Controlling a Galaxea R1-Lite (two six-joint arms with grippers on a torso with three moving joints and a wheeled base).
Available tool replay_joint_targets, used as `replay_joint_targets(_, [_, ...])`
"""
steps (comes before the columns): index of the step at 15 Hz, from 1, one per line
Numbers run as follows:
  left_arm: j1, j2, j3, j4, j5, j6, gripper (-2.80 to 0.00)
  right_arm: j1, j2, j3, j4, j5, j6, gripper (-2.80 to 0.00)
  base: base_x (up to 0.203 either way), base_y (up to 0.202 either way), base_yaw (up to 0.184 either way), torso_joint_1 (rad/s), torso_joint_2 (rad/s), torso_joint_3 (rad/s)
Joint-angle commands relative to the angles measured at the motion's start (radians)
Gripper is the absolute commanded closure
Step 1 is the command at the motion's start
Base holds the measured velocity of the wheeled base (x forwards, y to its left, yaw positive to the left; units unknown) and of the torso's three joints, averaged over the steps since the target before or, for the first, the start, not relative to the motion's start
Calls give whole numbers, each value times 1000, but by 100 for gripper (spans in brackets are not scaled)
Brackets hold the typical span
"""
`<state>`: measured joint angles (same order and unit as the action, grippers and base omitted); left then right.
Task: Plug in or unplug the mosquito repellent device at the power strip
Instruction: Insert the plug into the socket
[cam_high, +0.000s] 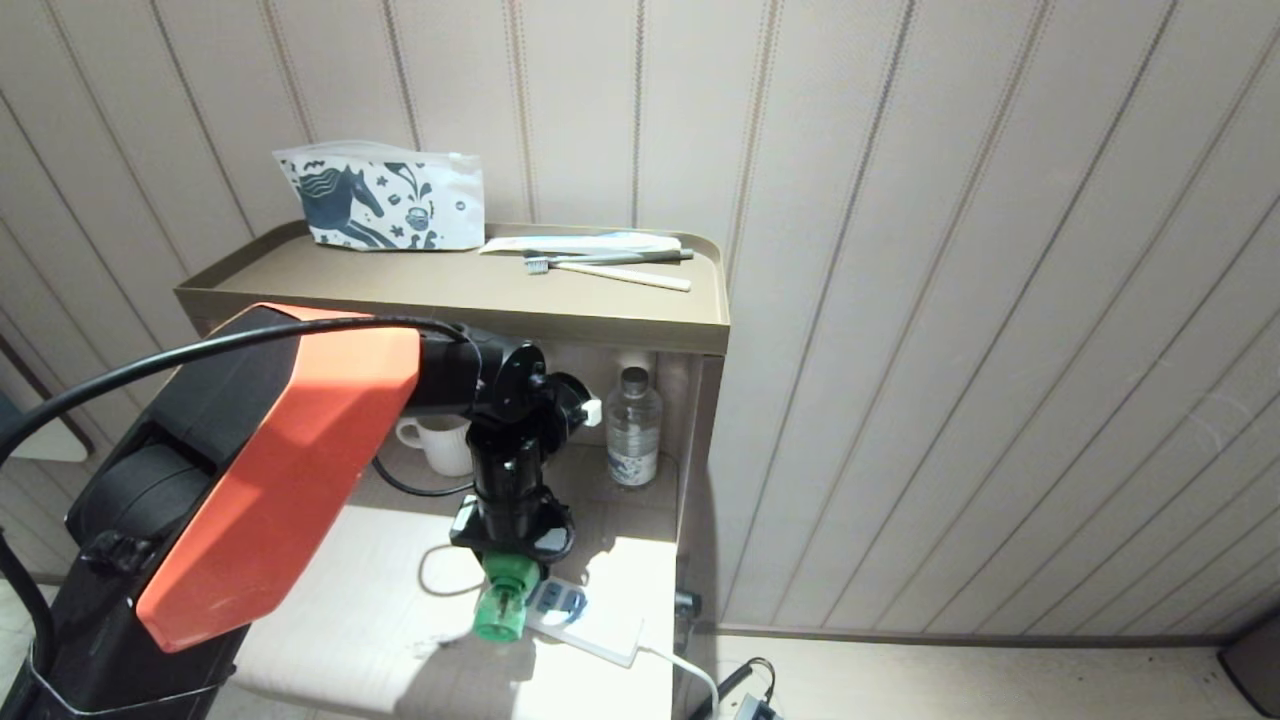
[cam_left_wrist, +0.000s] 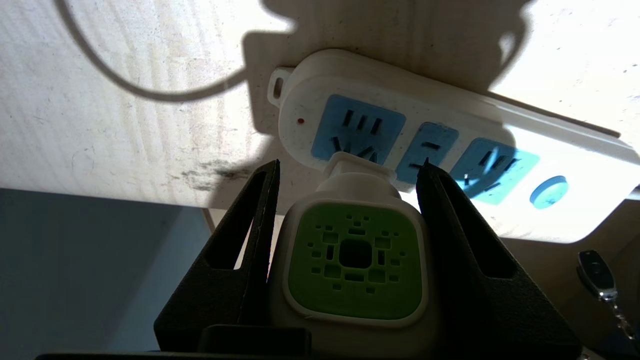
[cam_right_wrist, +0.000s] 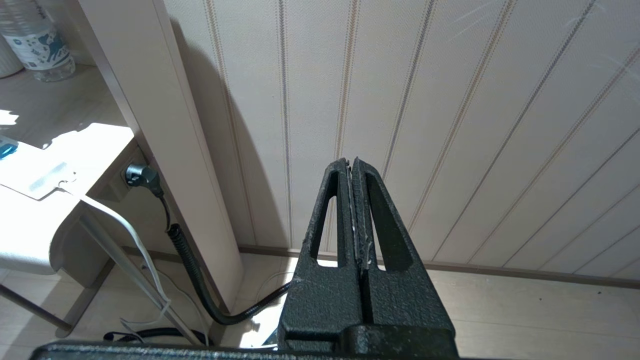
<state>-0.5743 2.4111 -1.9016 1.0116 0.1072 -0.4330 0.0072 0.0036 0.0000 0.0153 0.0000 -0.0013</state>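
Observation:
My left gripper (cam_high: 507, 562) points down over the low white table (cam_high: 350, 610), shut on the mosquito repellent device (cam_high: 497, 608). In the left wrist view the device (cam_left_wrist: 355, 260) shows its green vented face in a white shell between the two black fingers (cam_left_wrist: 262, 210). Its white far end lies over the end socket of the power strip (cam_left_wrist: 360, 75); I cannot tell whether the prongs are in the socket. The strip (cam_high: 600, 628) lies flat, its round blue button (cam_left_wrist: 549, 191) near the far end. My right gripper (cam_right_wrist: 351, 162) is shut, empty, parked facing the wall.
A water bottle (cam_high: 633, 425) and a white mug (cam_high: 440, 442) stand at the back under the brown shelf (cam_high: 500, 300). A printed pouch (cam_high: 385, 205) and toothbrushes (cam_high: 610, 265) lie on the shelf. The strip's white cord (cam_high: 690, 670) drops off the table edge. A black plug (cam_right_wrist: 142, 175) sits by the side panel.

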Motion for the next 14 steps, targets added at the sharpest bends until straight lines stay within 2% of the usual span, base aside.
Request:
replay_joint_targets(1, [1, -1, -10, 4, 0, -3, 0, 0, 1, 0, 0, 0, 0, 0, 0, 0, 0, 0, 0, 0])
replay_joint_targets(11, [1, 6, -11, -8, 3, -4, 0, 0, 1, 0, 0, 0, 0, 0, 0, 0, 0, 0, 0, 0])
replay_joint_targets(14, [-1, 10, -11, -32, 2, -37, 0, 0, 1, 0, 0, 0, 0, 0, 0, 0, 0, 0, 0, 0])
